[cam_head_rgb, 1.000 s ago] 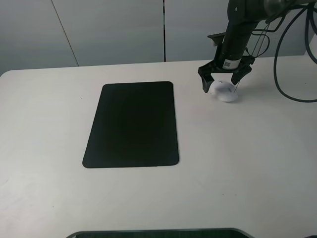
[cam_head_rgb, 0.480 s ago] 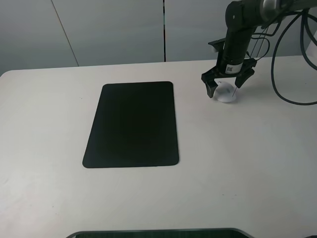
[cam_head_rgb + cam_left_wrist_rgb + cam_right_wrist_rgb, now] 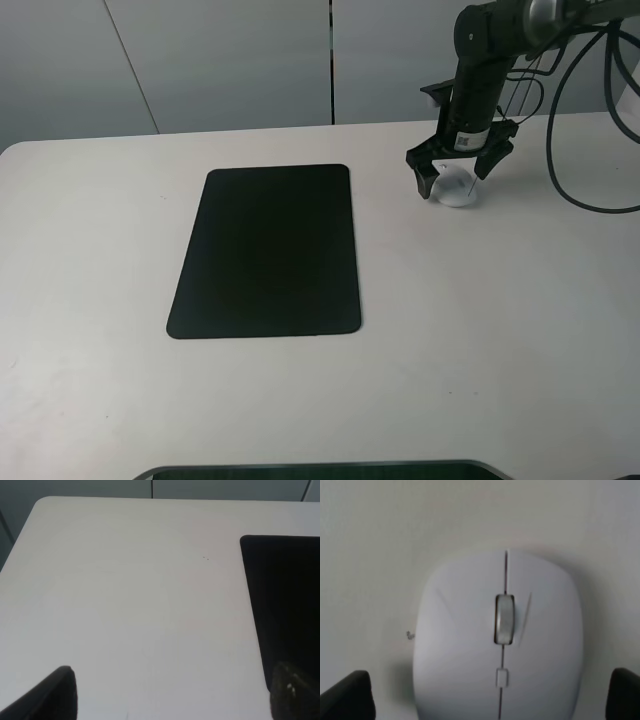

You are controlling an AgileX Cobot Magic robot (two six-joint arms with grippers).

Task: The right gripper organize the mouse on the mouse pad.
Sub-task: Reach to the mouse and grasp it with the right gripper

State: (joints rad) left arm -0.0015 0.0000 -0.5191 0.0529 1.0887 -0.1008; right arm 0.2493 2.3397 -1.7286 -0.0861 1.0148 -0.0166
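Mouse lies well apart from the mouse pad; the right gripper, spread wide, straddles it, so closing on it likely comes next.

White mouse, apparently lying flat, well apart from black mouse pad

Mouse: plain white shell divided by a thin dark seam; grey scroll wheel in a darker slot, with a small pale square button outlined next to it on the seam. Mouse pad: uniform matte black, unpatterned. Counter: off-white, plain save a few tiny dark specks. Right claw: black, on a black arm carrying a white label printed with dark barcode marks. Cables, upper right of the frame: black. Left claw: black fingertips. Wall panels, top of the frame: grey, parted by dark vertical joints.
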